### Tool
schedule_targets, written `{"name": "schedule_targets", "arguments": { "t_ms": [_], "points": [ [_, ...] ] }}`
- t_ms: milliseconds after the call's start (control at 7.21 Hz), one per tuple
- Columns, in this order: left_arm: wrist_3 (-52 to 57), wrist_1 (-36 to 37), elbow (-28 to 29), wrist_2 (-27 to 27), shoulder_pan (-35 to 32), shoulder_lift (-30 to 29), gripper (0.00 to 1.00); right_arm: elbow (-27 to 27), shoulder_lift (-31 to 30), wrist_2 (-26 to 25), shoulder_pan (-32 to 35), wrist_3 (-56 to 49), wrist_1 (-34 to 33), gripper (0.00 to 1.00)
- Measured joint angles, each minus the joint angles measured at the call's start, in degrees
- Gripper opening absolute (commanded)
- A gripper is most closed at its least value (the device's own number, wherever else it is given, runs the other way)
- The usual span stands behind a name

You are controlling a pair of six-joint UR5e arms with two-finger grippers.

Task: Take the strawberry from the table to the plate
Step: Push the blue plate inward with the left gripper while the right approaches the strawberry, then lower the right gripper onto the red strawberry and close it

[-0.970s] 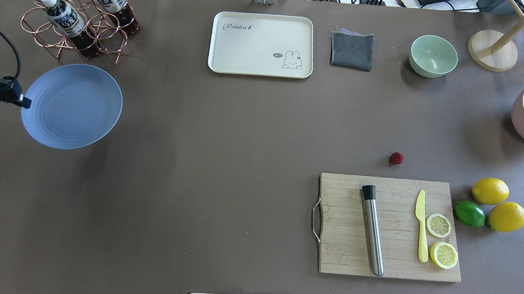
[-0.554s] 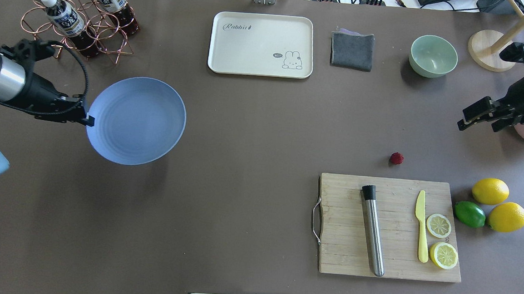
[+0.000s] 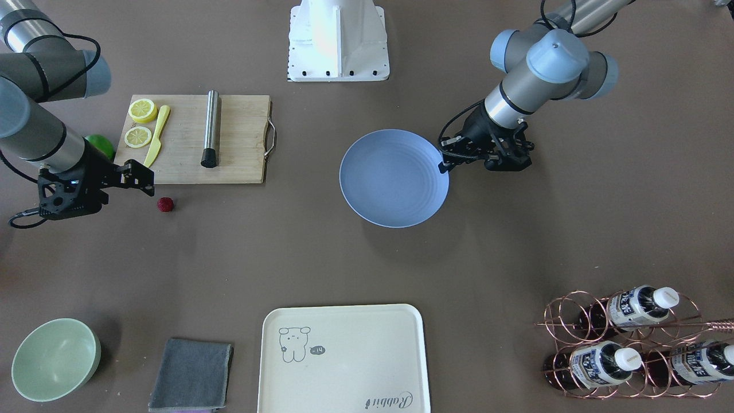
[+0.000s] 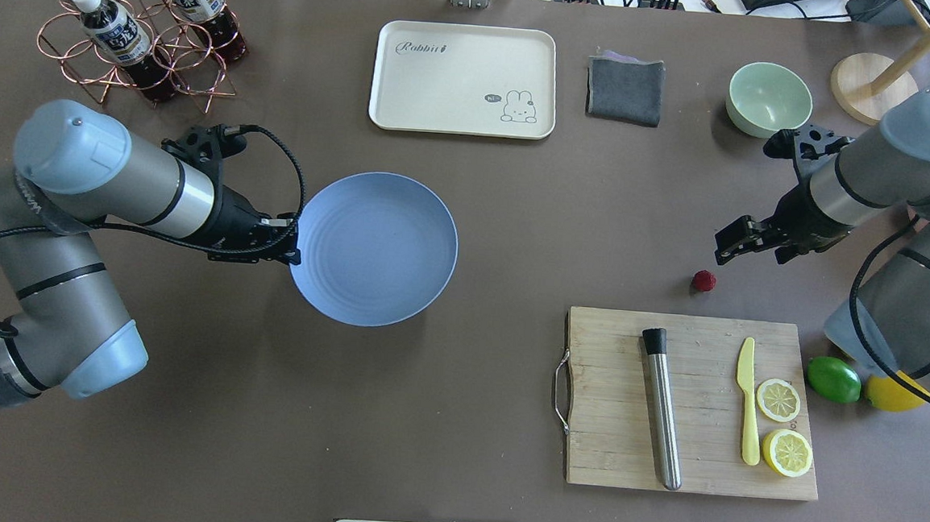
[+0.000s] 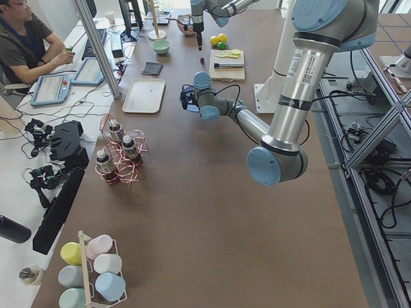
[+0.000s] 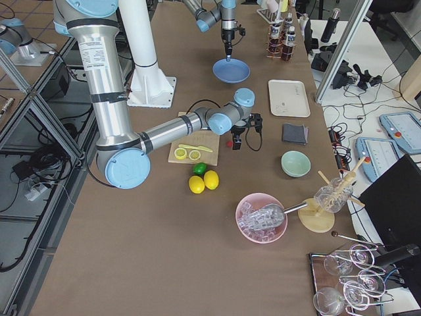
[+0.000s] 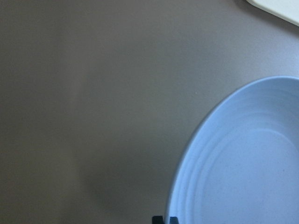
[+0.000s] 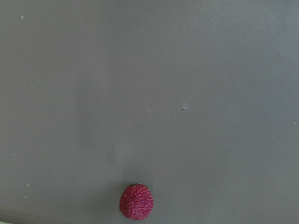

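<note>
Left gripper (image 4: 294,249) clamped on rim of light blue plate (image 4: 377,247), right gripper (image 4: 724,245) spread, empty, near strawberry (image 4: 703,281) lying on table (image 4: 458,373)

Wooden board (image 4: 609,407) with steel rod (image 4: 663,418), yellow knife (image 4: 747,407), lemon halves (image 4: 779,400); cream tray (image 4: 444,82), grey cloth (image 4: 625,89), green bowl (image 4: 769,100).

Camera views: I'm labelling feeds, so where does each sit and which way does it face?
Front-facing: across the table, facing the robot; left tool pinches plate.
Overhead: behind the robot, looking down; left arm, right arm.
Exterior left: table end; left arm near.
Exterior right: opposite end; right arm near.
Left wrist: down onto plate; left tool's tips.
Right wrist: down onto strawberry; no body.
Shared: front-facing and overhead show strawberry, right tool.
</note>
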Motion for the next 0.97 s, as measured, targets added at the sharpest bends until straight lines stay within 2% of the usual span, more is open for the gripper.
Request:
{"name": "schedule_targets", "arguments": {
  "t_ms": [554,693,832,970],
  "points": [
    [-1.68,0.93,0.24,3.60,3.27,-1.55,0.00,-2.85,1.64,-3.95,-4.43,0.49,0.52,0.91],
    [-2.00,0.94,0.28,4.44,4.16,-1.57,0.00,-3.81,2.14,-4.28,-4.93,0.51,1.30,0.82],
    [-2.16,0.94,0.31,5.19,4.95,-1.57,0.00,-4.58,2.33,-4.38,-5.20,0.54,2.31,0.60],
    [-2.21,0.92,0.35,5.55,5.42,-1.57,0.00,-4.94,2.40,-4.39,-5.32,0.61,2.91,0.15]
  ]
}}
